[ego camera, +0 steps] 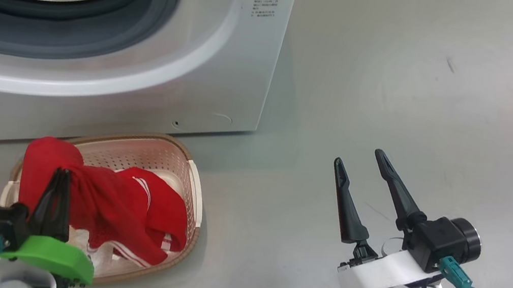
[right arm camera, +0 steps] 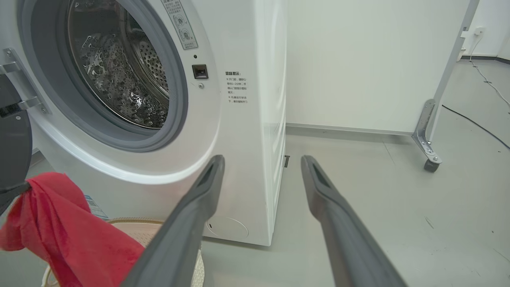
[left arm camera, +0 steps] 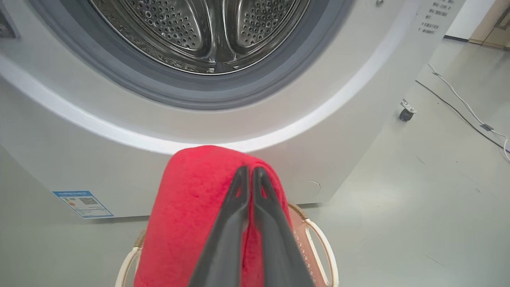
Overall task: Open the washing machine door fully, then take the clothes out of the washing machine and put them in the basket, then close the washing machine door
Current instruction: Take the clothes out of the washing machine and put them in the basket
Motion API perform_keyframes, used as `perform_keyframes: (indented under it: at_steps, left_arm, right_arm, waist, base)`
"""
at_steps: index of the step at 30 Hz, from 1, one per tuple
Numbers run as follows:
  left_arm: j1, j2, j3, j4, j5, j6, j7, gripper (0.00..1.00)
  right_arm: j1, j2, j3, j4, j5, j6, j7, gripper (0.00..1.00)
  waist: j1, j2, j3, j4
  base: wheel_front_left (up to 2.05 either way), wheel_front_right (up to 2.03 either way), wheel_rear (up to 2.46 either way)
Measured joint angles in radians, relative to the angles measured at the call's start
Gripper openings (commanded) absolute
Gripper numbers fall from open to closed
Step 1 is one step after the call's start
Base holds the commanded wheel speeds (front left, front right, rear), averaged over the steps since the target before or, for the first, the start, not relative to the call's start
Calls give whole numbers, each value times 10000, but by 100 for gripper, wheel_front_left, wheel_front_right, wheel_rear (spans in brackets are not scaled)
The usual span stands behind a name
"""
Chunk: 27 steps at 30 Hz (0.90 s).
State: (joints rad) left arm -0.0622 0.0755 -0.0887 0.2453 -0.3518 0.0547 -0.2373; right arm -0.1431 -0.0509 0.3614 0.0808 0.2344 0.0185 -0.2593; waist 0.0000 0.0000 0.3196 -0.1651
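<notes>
Your basket (ego camera: pixel 198 191) stands on the floor (ego camera: pixel 399 84) just in front of the machine (ego camera: pixel 229 57), below its round opening. The clothes (ego camera: pixel 124 200) are partly in it. The lower folds, with the white stripes, lie across the basket's inside and reach its near rim, while one end is bunched up above the basket's far left corner.

Your left gripper (ego camera: pixel 62 174) has that raised end, its jaws clenched together on the red fabric. In the left wrist view the clothes (left arm camera: pixel 187 215) drape over and around the closed fingers (left arm camera: pixel 235 223). The basket (left arm camera: pixel 323 247) shows beneath them by its white handles, one on each side.

The machine's drum (right arm camera: pixel 119 79) stands open to you. The right wrist view and the left wrist view both look in past the grey ring onto perforated steel walls. From these angles you cannot tell what lies on the drum's near floor.

The door (right arm camera: pixel 14 139) appears as a dark rim at the left edge of the right wrist view, swung out from the opening on its metal hinge. You cannot tell from there how far it is open.

Your right gripper (ego camera: pixel 358 157) hangs over bare floor to the right of the basket, well apart from it and from the clothes. Its jaws are released and spread wide, gripping nothing. In its own view the fingers (right arm camera: pixel 187 223) point toward the machine's front right corner.

A blue label (left arm camera: pixel 83 203) sits low on the machine's front, left of the basket.
</notes>
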Motion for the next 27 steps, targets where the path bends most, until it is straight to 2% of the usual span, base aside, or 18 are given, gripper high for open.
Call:
perform_keyframes:
  at_steps: [15, 27]
  left_arm:
    - [-1932, 495, -163, 2265, 58, -510, 738, 0]
    - [-3683, 596, 232, 4063, -107, -568, 995, 0]
  right_arm:
    - [-911, 0, 259, -790, 25, -125, 0, 100]
    - [-1692, -2, 345, -1064, 42, -305, 0, 100]
  waist:
    - [1, 0, 1866, -504]
    - [2, 0, 3440, -785]
  base:
    - [0, 0, 0]
    - [0, 0, 0]
